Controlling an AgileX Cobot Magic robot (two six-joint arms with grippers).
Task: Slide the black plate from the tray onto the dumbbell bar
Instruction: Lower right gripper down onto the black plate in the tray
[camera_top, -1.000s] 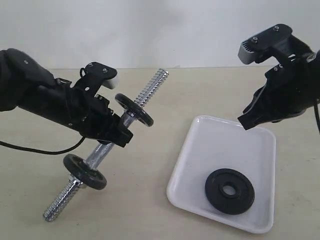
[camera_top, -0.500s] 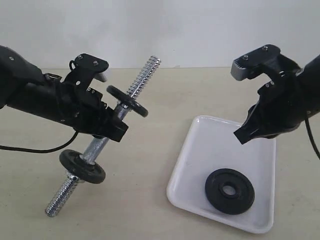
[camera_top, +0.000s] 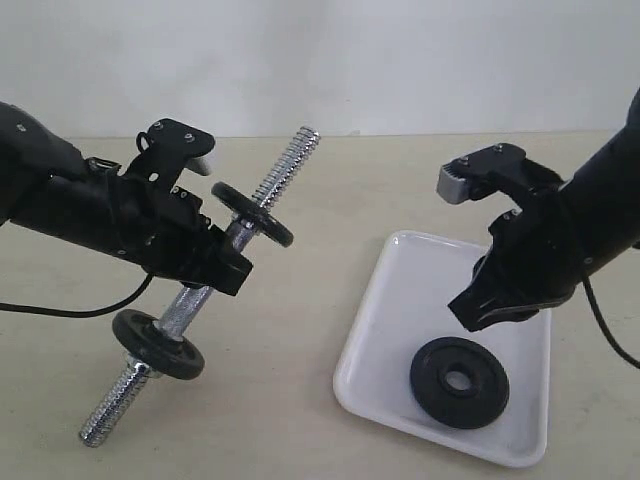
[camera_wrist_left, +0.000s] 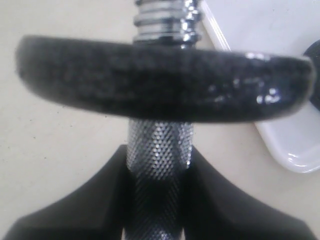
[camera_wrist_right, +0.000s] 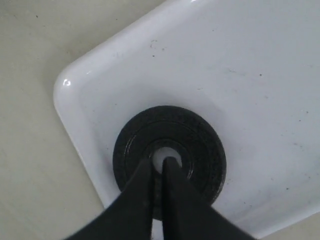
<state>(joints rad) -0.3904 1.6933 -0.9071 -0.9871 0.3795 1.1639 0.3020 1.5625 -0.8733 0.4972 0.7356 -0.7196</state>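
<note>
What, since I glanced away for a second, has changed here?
The right end effector, jaws shut, came down from the far edge of the tray to hang over the black plate. The left end effector, gripping the dumbbell bar, carried it slightly toward the exterior view's left. Plate and tray stayed put; nothing was grasped or released.

The right gripper (camera_top: 470, 313) is descending toward the black plate (camera_top: 459, 383) below its jaws. The dumbbell bar (camera_top: 283, 166) is being held still.
</note>
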